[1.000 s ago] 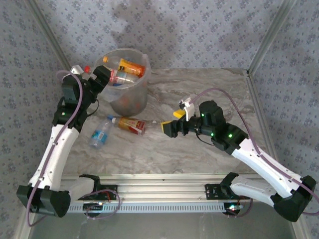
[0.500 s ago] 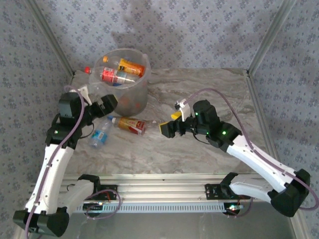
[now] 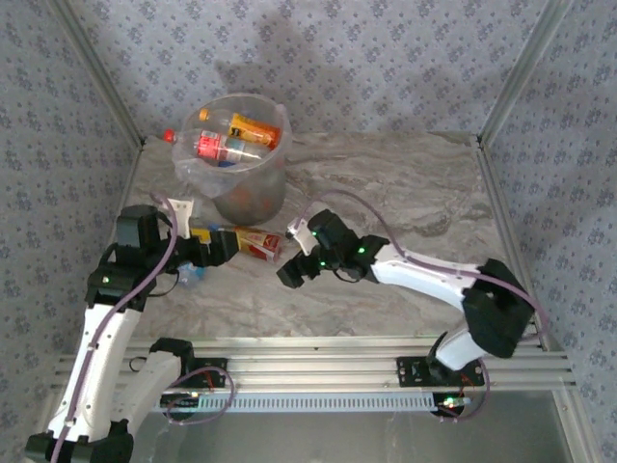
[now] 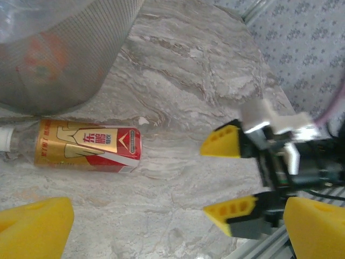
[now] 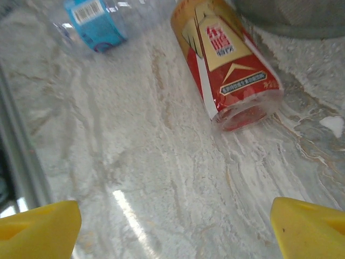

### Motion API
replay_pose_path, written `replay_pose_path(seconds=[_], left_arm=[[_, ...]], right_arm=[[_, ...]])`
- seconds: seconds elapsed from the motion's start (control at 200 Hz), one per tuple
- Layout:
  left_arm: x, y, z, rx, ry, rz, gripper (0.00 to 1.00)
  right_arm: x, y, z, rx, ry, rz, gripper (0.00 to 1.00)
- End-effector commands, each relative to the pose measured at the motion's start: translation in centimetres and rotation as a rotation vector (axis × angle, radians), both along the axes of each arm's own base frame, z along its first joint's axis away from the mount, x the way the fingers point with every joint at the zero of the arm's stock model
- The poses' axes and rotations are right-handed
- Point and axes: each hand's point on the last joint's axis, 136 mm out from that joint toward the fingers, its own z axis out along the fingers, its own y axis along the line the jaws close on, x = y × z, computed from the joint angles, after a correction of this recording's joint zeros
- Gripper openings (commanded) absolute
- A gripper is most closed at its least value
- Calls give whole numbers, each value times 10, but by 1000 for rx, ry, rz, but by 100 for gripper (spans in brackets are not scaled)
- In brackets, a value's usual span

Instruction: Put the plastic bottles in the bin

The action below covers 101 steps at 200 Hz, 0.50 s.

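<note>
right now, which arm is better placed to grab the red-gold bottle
Likely right: the right gripper is open, and the red-gold bottle lies lengthwise ahead of its jaws. The left gripper is close, but the bottle lies crosswise to it.

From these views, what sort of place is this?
Likely a robot test cell, not a home: a marble-look table shut in by patterned cloth walls on metal posts, with an aluminium mounting rail at its near edge.

The marbled table [image 3: 405, 193] bears the upright bin [image 3: 253, 188], a red-and-gold bottle [image 3: 253, 242] lying beside it, and a blue-labelled bottle [image 5: 94, 21].
</note>
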Motion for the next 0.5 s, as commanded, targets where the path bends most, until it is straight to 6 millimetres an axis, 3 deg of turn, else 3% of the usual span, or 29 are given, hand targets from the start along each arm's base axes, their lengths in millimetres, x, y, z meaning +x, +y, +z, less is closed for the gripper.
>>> replay_pose_path(seconds=[0.0, 0.16, 0.18, 0.5], left_arm=[[-9, -6, 1, 3, -23, -66, 100], [-9, -6, -3, -2, -19, -65, 100], [-9, -6, -3, -4, -18, -65, 100], [-5, -9, -4, -27, -15, -65, 100]], right_arm=[[20, 24, 12, 17, -103, 34, 94], [31, 38, -13, -72, -111, 95, 98], [37, 44, -5, -64, -128, 100, 98], [61, 64, -44, -211, -138, 170, 98]])
